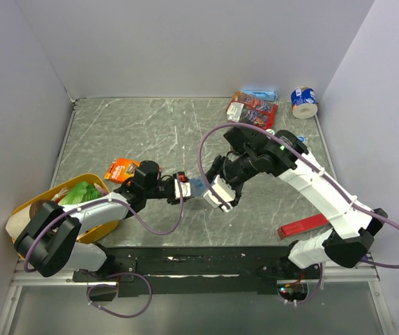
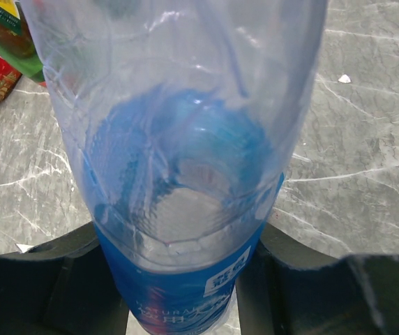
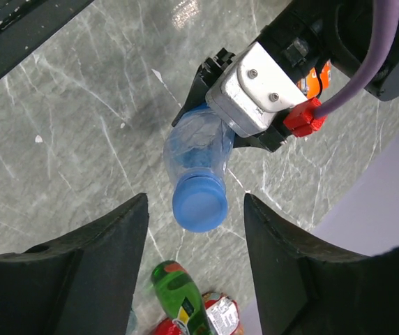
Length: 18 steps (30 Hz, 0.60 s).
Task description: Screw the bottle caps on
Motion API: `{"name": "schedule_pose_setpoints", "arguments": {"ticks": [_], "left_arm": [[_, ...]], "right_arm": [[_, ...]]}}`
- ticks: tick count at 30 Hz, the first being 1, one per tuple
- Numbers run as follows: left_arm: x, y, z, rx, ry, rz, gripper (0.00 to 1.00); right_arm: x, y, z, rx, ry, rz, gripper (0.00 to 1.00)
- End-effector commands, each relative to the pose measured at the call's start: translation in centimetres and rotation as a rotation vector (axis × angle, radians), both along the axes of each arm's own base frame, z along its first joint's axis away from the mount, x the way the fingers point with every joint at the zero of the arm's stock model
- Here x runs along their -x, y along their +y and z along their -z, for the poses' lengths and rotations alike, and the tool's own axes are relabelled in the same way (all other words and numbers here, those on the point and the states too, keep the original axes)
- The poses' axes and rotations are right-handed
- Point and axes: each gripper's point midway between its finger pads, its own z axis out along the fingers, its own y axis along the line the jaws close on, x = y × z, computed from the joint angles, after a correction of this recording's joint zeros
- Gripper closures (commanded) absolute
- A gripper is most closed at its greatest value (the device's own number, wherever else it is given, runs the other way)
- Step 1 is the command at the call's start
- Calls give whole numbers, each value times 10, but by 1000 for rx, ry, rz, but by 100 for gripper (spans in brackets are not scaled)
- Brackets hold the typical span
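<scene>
My left gripper (image 1: 183,188) is shut on the clear water bottle (image 1: 194,186) and holds it sideways above the table, neck pointing right. In the left wrist view the bottle (image 2: 178,139) fills the frame, its blue label low between my fingers (image 2: 304,279). A plain blue cap (image 3: 199,206) sits on the bottle's neck. My right gripper (image 3: 196,201) is open, its fingers (image 3: 109,258) standing either side of the cap with gaps. It also shows in the top view (image 1: 220,192). The dark green bottle (image 3: 180,296) lies beyond, also at the left wrist view's corner (image 2: 4,35). The other two caps are not clearly visible.
A yellow bowl (image 1: 25,206) holding green items sits at the left edge, an orange packet (image 1: 121,169) beside it. Red snack packets (image 1: 252,108) and a blue-and-white can (image 1: 303,102) lie at the back right. A flat red object (image 1: 303,225) lies at the front right.
</scene>
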Motion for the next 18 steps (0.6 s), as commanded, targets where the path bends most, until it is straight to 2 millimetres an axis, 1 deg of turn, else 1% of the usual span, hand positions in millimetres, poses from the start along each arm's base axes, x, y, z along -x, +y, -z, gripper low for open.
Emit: {"name": "schedule_pose_setpoints", "arguments": {"ticks": [1,9,12,13,15,16,18], "left_arm": [[-5,-10,-25,49,-72,49,99],[-4,-10,-27,56,-81,48,99],[-6,-10,-28,58,-87,44,99],[-6,-10,-27,57,-85,42,99],[-8,-9,-27,60,-87,29,99],[-8,-9,-27,68,-69,14,99],[-18,-8,-35,97,-79,-42,99]], "right_arm": [[3,-1,-3,18,-2,-20,39],[-3,1,3,46,12,4,48],[-6,2,4,57,22,20,56],[-6,2,3,56,25,24,60],[-10,4,5,63,41,55,65],[-12,5,2,57,59,90,70],[-20,12,3,51,92,150,73]]}}
